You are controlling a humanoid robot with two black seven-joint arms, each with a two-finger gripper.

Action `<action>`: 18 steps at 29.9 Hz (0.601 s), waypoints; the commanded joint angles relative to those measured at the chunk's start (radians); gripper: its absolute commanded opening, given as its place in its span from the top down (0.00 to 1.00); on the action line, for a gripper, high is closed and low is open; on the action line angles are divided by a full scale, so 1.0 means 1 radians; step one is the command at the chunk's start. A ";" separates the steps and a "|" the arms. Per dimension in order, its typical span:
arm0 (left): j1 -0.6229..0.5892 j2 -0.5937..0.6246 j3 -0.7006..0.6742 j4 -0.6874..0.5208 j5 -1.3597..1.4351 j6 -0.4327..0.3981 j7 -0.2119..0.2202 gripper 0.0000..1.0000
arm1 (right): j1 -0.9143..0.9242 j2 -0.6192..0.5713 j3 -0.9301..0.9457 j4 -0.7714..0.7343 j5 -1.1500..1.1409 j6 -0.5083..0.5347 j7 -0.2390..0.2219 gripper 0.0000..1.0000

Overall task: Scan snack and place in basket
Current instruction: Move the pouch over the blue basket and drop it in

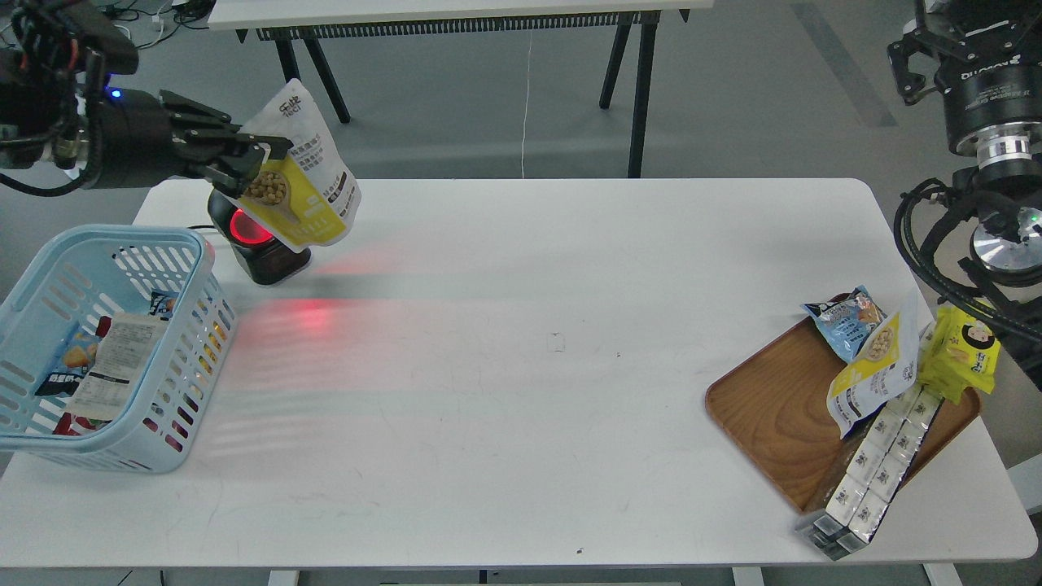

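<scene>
Left end effector (pixel 259 159) pinches snack pouch (pixel 303 175) by edge, above red-lit scanner (pixel 259 240). Right end effector visible at top right. Risks: thin edge grip slips; pouch swings, clips scanner; drop misses basket (pixel 183 244) beside.

A wide bare stretch of the worktop (pixel 521 366) is lying open between the basket (pixel 49 252) at the left edge and the wooden tray (pixel 765 407) at the right. The black scanner (pixel 260 240) is standing just beyond the basket's far corner, leaving that stretch open. The basket's open top is sitting unobstructed, with packets (pixel 114 366) lying low inside. Snack packs (pixel 879 366) are crowding the tray's right half.
</scene>
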 commanded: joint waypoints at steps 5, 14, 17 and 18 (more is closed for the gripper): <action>0.011 0.182 0.020 0.000 -0.141 0.000 0.000 1.00 | -0.002 0.000 0.005 0.000 0.000 0.000 0.001 0.01; 0.051 0.346 0.167 0.006 -0.295 0.000 0.000 0.99 | -0.002 0.002 0.020 -0.002 0.000 0.000 0.000 0.01; 0.051 0.366 0.218 0.006 -0.344 0.000 0.000 0.99 | -0.002 0.002 0.020 -0.002 0.000 0.000 0.000 0.01; 0.051 0.368 0.234 0.009 -0.362 0.000 0.000 0.99 | -0.003 0.002 0.020 -0.002 0.000 0.000 0.000 0.01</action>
